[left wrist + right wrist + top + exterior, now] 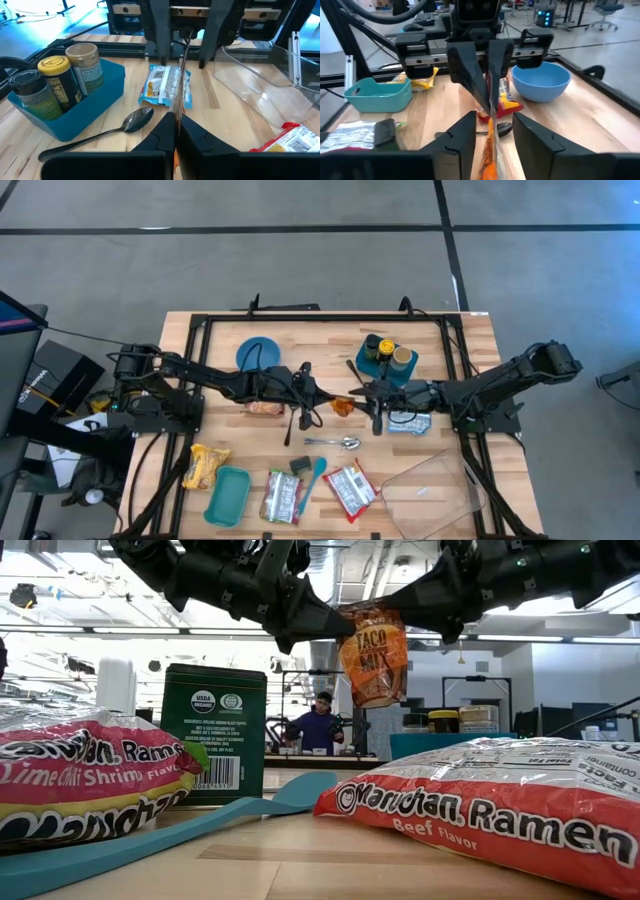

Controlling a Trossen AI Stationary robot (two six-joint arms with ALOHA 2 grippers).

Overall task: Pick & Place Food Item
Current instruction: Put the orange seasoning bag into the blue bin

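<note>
Orange taco-mix packet (pixel 373 655) hangs above mid-table, pinched at its edge by the fully closed left gripper (pixel 322 399). Right gripper (pixel 360 393), arm outstretched opposite, straddles the packet, fingers (pixel 461 137) parted either side. Blue tray (pixel 102 97) holds three spice jars (pixel 54 82); blue bowl (pixel 540 79) nearby.

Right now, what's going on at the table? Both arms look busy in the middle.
Both arms meet above the middle of the wooden table, sharing one orange taco mix packet in the air. The left gripper has its jaws shut on one edge of the packet. The right gripper faces it with the packet's other edge between its jaws, which stand apart and do not yet pinch it. It looks like a handover in progress, left to right, though the direction is a guess.
</note>
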